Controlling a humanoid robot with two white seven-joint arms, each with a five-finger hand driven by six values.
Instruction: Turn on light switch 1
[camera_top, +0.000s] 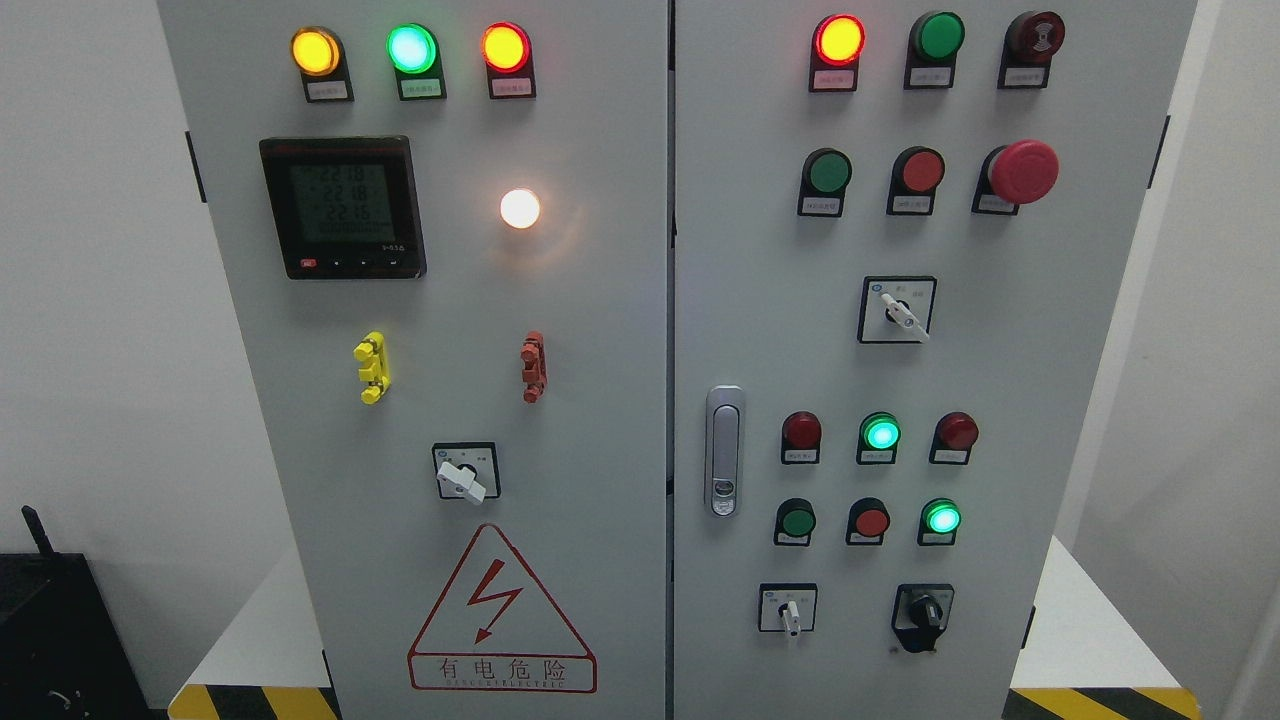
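White walls frame a grey cabinet (560, 300) filling the frame. No robot hand shows, so neither hand's state nor the nearer arm can be told. Which control is switch 1 is unclear; a rotary switch (464, 474) sits lower centre-left, handle pointing lower right.

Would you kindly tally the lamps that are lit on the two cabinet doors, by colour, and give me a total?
Yellow lamp: 1
Green lamps: 3
Red lamps: 2
White lamp: 1
Total: 7
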